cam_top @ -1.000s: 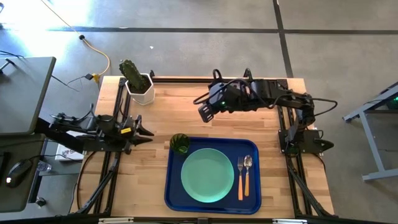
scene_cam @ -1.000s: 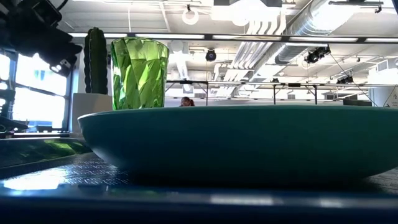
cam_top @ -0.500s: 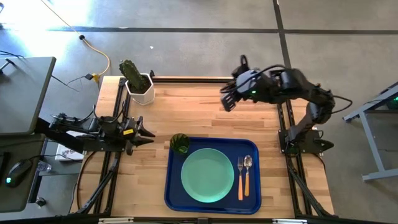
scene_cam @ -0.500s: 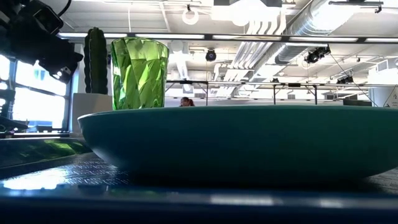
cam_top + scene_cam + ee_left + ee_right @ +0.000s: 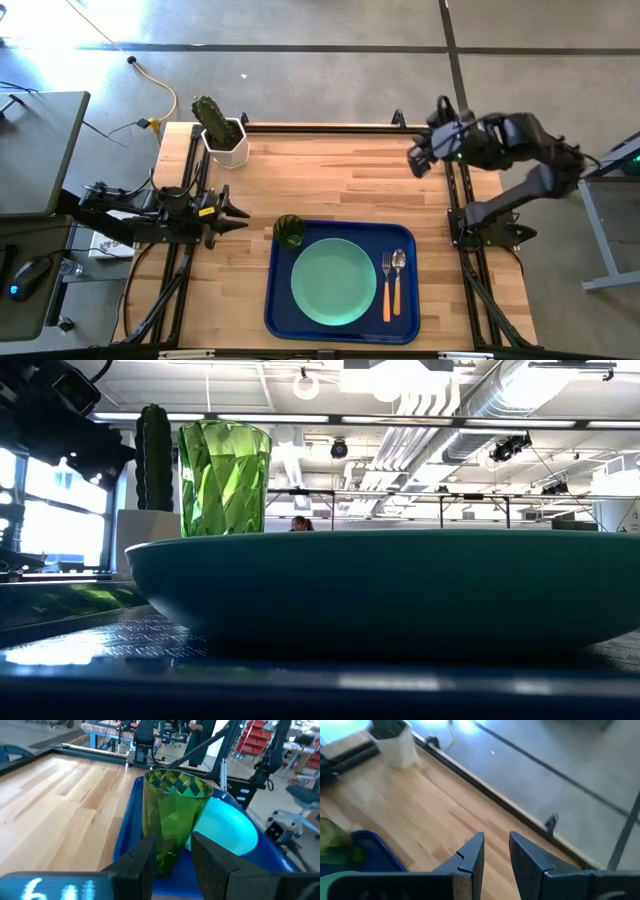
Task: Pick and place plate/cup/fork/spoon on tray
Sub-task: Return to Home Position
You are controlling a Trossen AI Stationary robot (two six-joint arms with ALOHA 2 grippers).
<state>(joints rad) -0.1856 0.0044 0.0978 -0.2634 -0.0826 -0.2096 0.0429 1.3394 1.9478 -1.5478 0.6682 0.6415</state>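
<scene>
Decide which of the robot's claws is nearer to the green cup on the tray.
Left. The left claw sits just beside the cup, off the tray's corner; the right claw hangs far off near the table's back right edge.

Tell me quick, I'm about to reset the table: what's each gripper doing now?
Left gripper: open, empty, beside the tray.
Right gripper: open, empty, above the table's far right corner.
</scene>
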